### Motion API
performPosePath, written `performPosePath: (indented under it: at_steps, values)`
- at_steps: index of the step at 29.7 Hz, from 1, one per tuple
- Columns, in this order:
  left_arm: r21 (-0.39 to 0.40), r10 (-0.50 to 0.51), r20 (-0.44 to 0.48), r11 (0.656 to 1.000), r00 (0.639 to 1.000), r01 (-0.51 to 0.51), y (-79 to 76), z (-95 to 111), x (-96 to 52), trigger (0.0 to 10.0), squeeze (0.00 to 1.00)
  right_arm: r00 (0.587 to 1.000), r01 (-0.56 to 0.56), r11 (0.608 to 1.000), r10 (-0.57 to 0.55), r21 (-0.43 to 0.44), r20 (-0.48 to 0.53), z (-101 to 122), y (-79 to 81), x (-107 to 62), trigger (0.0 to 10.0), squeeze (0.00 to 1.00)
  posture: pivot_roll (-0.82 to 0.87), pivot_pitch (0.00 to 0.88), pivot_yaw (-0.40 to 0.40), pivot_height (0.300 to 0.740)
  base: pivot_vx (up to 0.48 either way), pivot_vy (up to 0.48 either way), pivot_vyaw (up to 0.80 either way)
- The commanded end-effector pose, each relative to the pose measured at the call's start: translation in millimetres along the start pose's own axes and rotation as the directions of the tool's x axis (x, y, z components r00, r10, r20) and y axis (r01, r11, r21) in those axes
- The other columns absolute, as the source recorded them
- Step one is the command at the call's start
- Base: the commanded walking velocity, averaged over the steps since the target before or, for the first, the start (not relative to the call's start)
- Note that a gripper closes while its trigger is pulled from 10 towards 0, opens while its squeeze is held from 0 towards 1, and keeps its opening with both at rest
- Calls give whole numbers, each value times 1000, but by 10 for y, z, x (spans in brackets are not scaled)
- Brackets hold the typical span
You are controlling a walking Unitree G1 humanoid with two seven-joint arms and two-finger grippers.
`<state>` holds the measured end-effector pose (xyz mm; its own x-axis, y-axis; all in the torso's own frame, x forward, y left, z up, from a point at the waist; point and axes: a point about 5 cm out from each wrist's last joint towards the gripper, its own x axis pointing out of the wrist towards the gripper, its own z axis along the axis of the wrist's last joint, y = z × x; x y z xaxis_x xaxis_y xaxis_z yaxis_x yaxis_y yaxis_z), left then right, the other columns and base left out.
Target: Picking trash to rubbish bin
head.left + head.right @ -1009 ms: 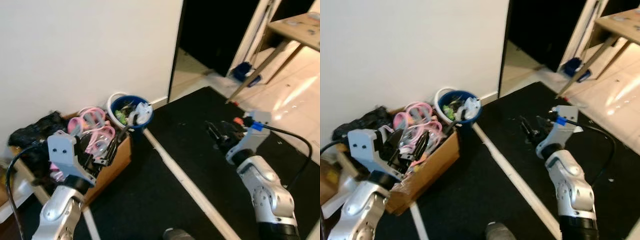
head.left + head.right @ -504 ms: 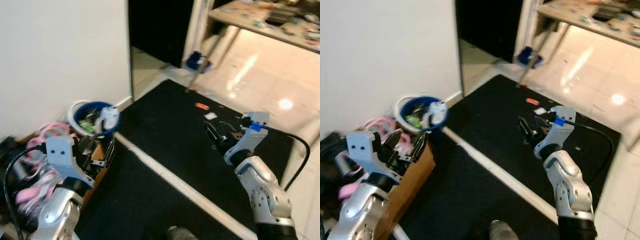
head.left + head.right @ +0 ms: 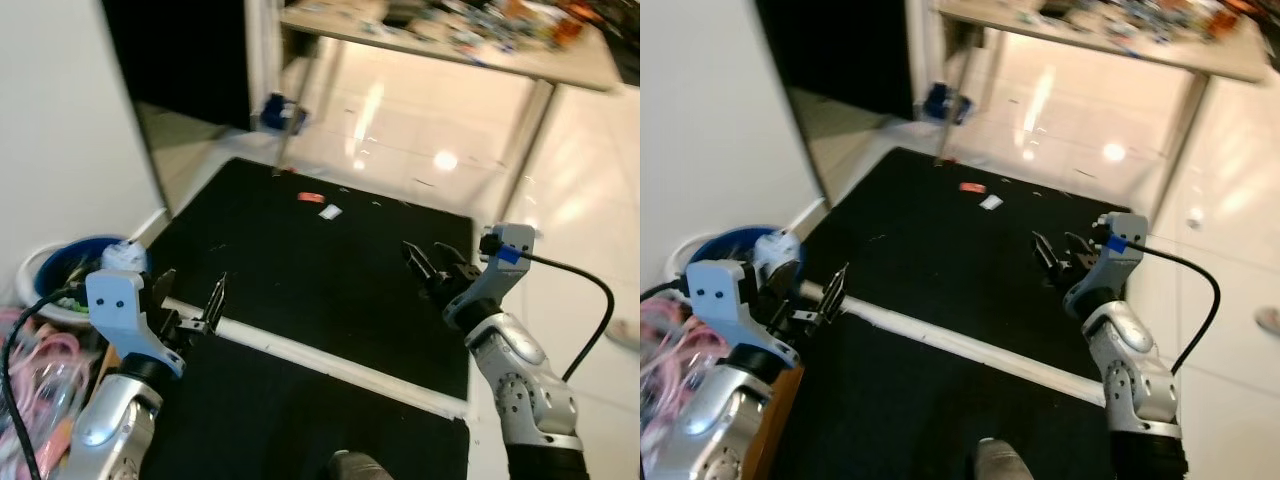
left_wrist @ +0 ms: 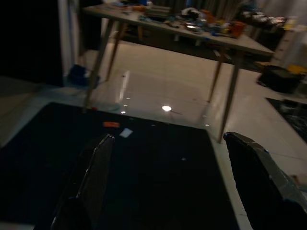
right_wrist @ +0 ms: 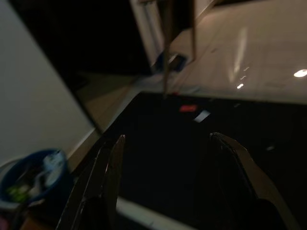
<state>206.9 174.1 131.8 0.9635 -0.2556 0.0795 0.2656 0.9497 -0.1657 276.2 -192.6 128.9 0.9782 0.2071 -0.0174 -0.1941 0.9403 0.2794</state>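
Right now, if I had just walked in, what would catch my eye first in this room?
Probably the two silver arms held out over the black mat, the left gripper and right gripper both with fingers spread and empty. Next, the small red scrap and white scrap near the mat's far edge, and the blue bin full of rubbish by the wall on the robot's left.

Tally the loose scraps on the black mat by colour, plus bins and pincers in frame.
Small red-orange flat scrap on the black floor mat: 1
Small white flat scrap beside it: 1
Round blue plastic rubbish bin with litter inside: 1
Left pincer, open and empty: 1
Right pincer, open and empty: 1
Total: 5
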Motion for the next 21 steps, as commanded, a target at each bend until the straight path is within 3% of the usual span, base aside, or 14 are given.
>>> performPosePath:
  at_steps: [1,17,21]
  values:
    - [-1,16,-26,1000,1000,-16,26,-43,-34,10000,0,1000,-1,1000,2,17,-19,-43,17,-8,10000,0,-132,0,-24,740,0,0,-800]
    - [4,12,-18,1000,1000,-12,18,-33,-40,10000,0,1000,0,1000,1,19,-20,-42,13,-9,10000,0,-133,0,-23,740,0,0,-800]
    - [24,7,-51,1000,999,-6,10,-69,-31,10000,0,1000,0,1000,-1,30,21,-5,8,-19,10000,0,-135,0,-24,740,64,0,-600]
